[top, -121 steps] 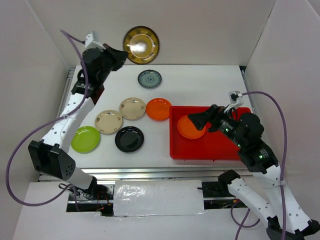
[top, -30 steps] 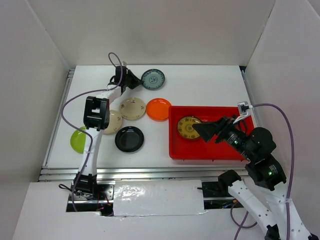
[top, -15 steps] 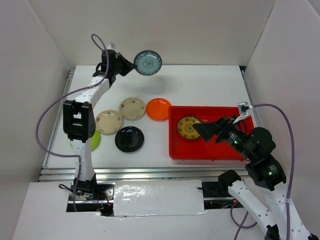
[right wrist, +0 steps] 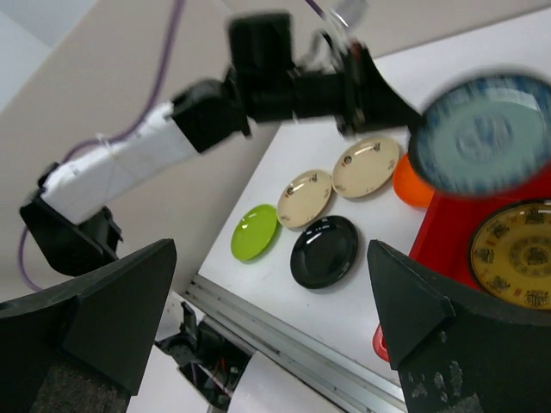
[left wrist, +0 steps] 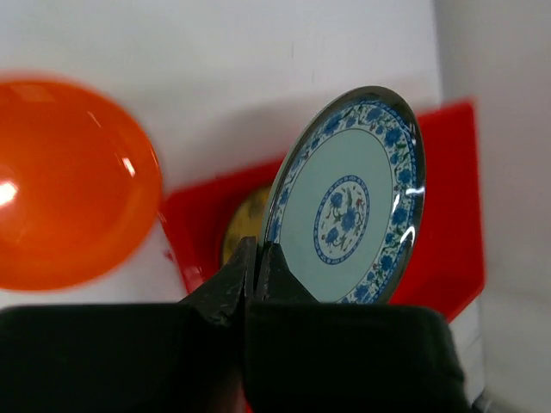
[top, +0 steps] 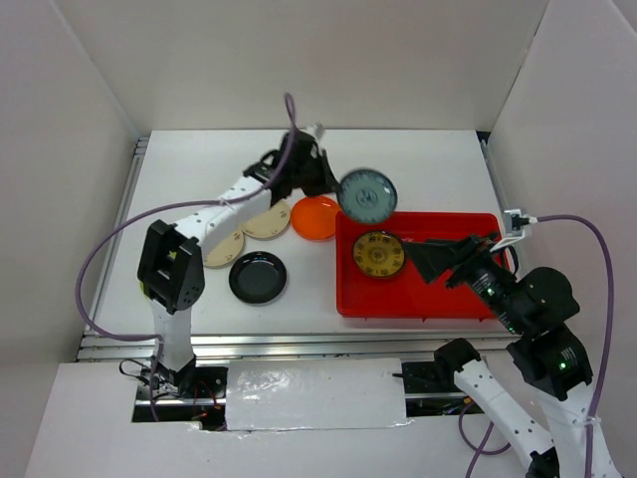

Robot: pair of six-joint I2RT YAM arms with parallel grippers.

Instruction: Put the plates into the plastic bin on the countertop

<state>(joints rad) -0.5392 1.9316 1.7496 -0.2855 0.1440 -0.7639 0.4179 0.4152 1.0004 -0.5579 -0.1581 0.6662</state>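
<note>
Grey-blue patterned round plate is clamped by its rim in the left pincer, tilted on edge over the eleven o'clock corner of the shallow red plastic bin, likely so it can be laid on top of the yellow-brown ornate plate, while the right pincer, fingers apart and empty, hangs over the bin's three o'clock side.

From above, the left arm crosses the two beige plates and hides much of each. Its elbow covers the green plate, which shows only from the right wrist. There the blue plate is blurred, cut by the right edge, and masks most of the orange plate. The left wrist view shows only a sliver of the yellow plate behind it.
</note>
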